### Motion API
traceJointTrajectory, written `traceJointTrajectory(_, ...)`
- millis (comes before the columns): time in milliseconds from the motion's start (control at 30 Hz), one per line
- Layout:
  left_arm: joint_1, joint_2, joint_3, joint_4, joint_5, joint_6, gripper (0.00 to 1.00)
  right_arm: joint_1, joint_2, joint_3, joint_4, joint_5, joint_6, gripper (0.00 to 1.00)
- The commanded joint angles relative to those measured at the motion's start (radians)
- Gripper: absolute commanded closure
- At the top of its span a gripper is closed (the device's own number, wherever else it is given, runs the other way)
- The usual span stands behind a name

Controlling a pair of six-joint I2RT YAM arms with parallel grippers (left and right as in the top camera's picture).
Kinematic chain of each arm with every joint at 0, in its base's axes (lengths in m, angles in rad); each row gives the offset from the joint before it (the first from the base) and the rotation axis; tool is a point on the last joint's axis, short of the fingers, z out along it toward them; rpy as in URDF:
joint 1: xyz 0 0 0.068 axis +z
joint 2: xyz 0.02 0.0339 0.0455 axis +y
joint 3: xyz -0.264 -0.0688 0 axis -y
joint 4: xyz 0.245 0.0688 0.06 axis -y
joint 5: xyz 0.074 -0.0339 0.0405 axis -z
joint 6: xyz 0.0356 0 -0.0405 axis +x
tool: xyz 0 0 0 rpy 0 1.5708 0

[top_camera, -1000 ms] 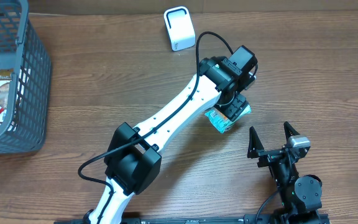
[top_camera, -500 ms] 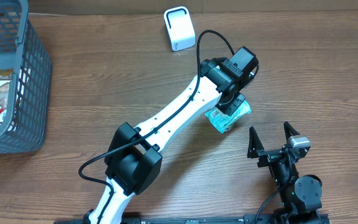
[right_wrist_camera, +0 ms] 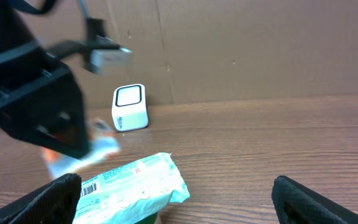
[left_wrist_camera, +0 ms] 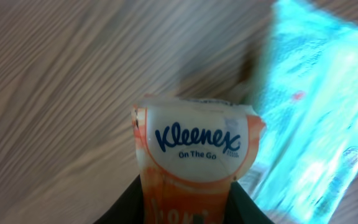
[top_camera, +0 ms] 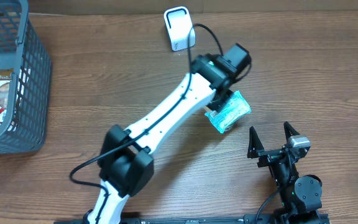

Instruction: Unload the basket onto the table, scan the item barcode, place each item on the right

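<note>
My left gripper (left_wrist_camera: pixel 188 208) is shut on an orange and white Kleenex tissue pack (left_wrist_camera: pixel 194 149), which stands up between the jaws above the wood table. In the overhead view the left gripper (top_camera: pixel 221 84) hides that pack. A teal packet (top_camera: pixel 229 112) lies tilted on a small object on the table just below and to the right of it, its barcode (right_wrist_camera: pixel 89 188) showing in the right wrist view. The white scanner (top_camera: pixel 179 28) stands at the back of the table. Near the front right edge, my right gripper (top_camera: pixel 271 134) is open and empty, facing the teal packet (right_wrist_camera: pixel 132 183).
A grey plastic basket (top_camera: pixel 33 81) with snack packets inside stands at the left edge. A cardboard wall (right_wrist_camera: pixel 241 43) closes the back of the table behind the scanner (right_wrist_camera: pixel 130 107).
The left gripper has shut on the tissue pack and moved up and to the left with it, uncovering the teal packet. The right arm has not moved.
</note>
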Motion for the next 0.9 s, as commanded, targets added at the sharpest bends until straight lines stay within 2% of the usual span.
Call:
traceJointTrajectory(0, 0.042, -0.077, 0.03, -0.067, -0.062, -0.098, 0.76, -0.003, -0.009, -0.01, 0.003, 0.006, -0.003, 0.0)
traceJointTrajectory(267, 0.062, -0.073, -0.105, -0.094, -0.094, -0.241, 0.76, -0.003, -0.009, -0.01, 0.003, 0.006, -0.003, 0.0)
traceJointTrajectory(400, 0.06, -0.073, -0.238, -0.025, -0.102, -0.326, 0.76, -0.003, -0.009, -0.01, 0.003, 0.006, -0.003, 0.0)
traceJointTrajectory(567, 0.073, -0.073, -0.393, 0.077, -0.102, -0.433, 0.83, -0.003, -0.009, -0.01, 0.003, 0.006, -0.003, 0.0)
traceJointTrajectory(700, 0.09, -0.073, -0.478, 0.173, -0.029, -0.445, 0.81, -0.003, -0.009, -0.01, 0.003, 0.006, -0.003, 0.0)
traceJointTrajectory(867, 0.107, -0.073, -0.535, 0.22, -0.023, -0.445, 0.79, -0.003, -0.009, -0.01, 0.003, 0.006, -0.003, 0.0)
